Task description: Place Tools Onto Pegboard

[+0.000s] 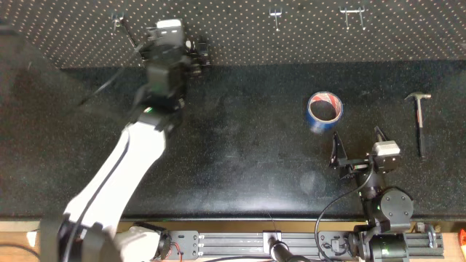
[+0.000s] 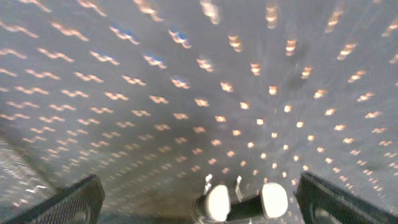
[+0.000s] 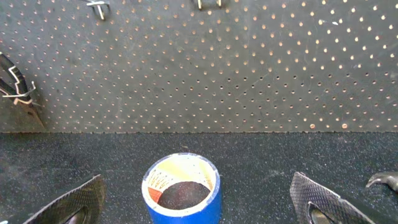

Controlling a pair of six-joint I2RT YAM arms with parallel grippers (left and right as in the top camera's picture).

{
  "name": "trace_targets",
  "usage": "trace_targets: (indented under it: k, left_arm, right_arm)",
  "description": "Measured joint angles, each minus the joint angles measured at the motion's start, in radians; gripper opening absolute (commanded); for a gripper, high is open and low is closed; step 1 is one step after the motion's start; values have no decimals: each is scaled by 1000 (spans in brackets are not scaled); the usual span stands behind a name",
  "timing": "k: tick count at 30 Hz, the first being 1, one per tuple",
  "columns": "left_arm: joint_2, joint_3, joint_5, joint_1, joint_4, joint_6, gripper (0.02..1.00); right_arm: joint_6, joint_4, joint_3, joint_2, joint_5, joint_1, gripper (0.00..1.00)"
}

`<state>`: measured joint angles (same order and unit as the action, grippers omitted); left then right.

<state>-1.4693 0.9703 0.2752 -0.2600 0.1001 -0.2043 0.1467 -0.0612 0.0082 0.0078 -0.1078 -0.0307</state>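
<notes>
Two open, empty grippers: left gripper (image 2: 199,182) at the pegboard (image 1: 291,36), right gripper (image 1: 357,140) near the tape roll (image 1: 324,109).

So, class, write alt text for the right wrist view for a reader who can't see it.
A blue tape roll stands on the black table ahead of the open right hand. A pegboard with hooks rises behind it, and a hammer lies nearby.

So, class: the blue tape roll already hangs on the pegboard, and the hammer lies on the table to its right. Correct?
Wrong in one respect: the blue tape roll does not hang on the pegboard; it stands on the table in front of it, as the right wrist view shows. The hammer does lie on the table to its right.
</notes>
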Motion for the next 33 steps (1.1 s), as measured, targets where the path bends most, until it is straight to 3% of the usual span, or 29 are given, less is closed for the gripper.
trace_targets:
  k: [3,6,11,16,19,24,33]
  left_arm:
    - [385,-197,-2,66,-97,-2,993]
    - [628,-576,-32,174,-2,-56,996]
    - [961,-877,-121,284,93,-81,993]
    - [1147,-959,-185,284,24,-11,996]
    - [1326,-963,-198,284,-164,25,993]
    - [1451,-963,-245,284,-171,156,993]
    - [1452,-963,-266,263,-173,155,993]
  right_arm:
    - [0,0,0,0,0,0,976]
    - [2,0,0,0,0,0,976]
    - [3,0,0,0,0,0,976]
    - [3,0,0,0,0,0,976]
    - [3,0,0,0,0,0,976]
    - [3,0,0,0,0,0,976]
    - [3,0,0,0,0,0,976]
